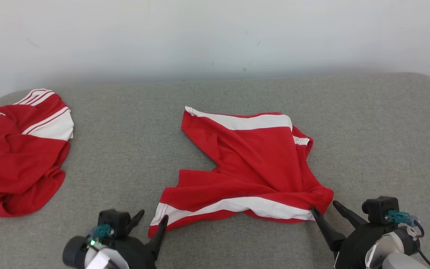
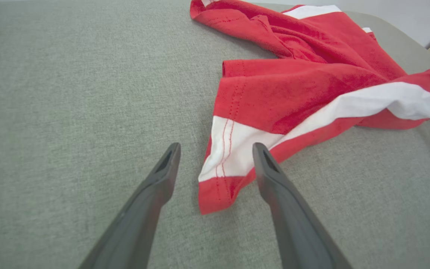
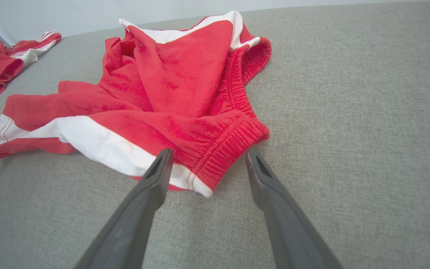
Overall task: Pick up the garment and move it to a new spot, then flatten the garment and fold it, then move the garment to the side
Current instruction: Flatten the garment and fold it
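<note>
Red shorts [image 1: 252, 164] with white side stripes lie rumpled at the centre of the head view on a grey pad [image 1: 368, 142]. One leg reaches toward the upper middle, and the other runs along the lower middle. The left gripper [image 1: 152, 216] sits at the lower left with its jaws wide and holds nothing. In the left wrist view the hem corner of the near leg lies on the pad between its two fingers [image 2: 162, 175]. The right gripper [image 1: 325, 206] sits at the lower right, also spread wide and empty. In the right wrist view the gathered waistband corner lies between its fingers [image 3: 155, 179]. Whether either gripper touches the cloth I cannot tell. A red jersey [image 1: 17, 157] is heaped at the left edge, well apart from the shorts.
</note>
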You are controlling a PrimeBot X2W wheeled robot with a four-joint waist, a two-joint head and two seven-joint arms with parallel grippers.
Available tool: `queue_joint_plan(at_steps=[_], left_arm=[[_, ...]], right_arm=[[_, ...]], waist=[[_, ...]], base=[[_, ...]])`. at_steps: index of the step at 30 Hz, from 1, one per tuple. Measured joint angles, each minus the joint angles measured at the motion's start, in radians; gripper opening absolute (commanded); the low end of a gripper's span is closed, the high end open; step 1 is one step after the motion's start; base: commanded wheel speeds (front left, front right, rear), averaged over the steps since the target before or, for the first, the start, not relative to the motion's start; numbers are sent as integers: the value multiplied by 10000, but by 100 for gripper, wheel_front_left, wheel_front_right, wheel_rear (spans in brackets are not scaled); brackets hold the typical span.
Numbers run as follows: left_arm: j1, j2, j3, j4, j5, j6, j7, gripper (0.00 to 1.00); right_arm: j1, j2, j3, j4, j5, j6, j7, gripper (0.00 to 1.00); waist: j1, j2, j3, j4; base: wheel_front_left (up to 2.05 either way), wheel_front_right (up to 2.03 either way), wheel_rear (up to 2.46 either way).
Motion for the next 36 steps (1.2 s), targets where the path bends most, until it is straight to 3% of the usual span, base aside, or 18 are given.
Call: queue_joint_plan(at_steps=[1, 4, 14, 15, 16, 17, 18, 25, 36], left_arm=[[-228, 15, 0, 0, 33, 2, 153, 100], [-384, 12, -17, 92, 33, 119, 539, 100], [-805, 113, -374, 408, 299, 105, 1220, 100], [-841, 123, -416, 430, 435, 163, 1223, 93], [-880, 136, -506, 468, 619, 196, 1266, 53], [-918, 125, -531, 504, 621, 190, 1327, 16], [-936, 92, -523, 502, 566, 190, 1327, 0], [-947, -67, -706, 454, 625, 77, 1457, 0], [-922, 104, -383, -744, 543, 326, 1005, 0]], right_arm=[[24, -54, 4, -196, -104, -247, 113, 100], [71, -128, -79, -683, -125, -439, 339, 100], [171, -134, -2, -1106, -109, -612, 913, 100], [169, -136, 27, -1118, -128, -614, 966, 98], [167, -134, 58, -1129, -142, -616, 1043, 73], [167, -134, 84, -1133, -142, -621, 1076, 27], [167, -134, 113, -1139, -144, -623, 1131, 0], [164, -136, 67, -1223, -155, -675, 1220, 0], [40, -500, -709, -1808, 113, -709, 999, 0]], waist=[[0, 0, 72, -31], [0, 1, 251, -176], [0, 0, 391, -197], [0, 0, 395, -194], [0, 0, 396, -193], [1, 0, 393, -189], [0, 1, 389, -184], [0, 0, 315, -98], [0, 0, 157, 83]], base=[[0, 0, 0], [0, 0, 0], [0, 0, 0], [0, 0, 0], [0, 0, 0], [0, 0, 0], [0, 0, 0], [0, 0, 0], [0, 0, 0]])
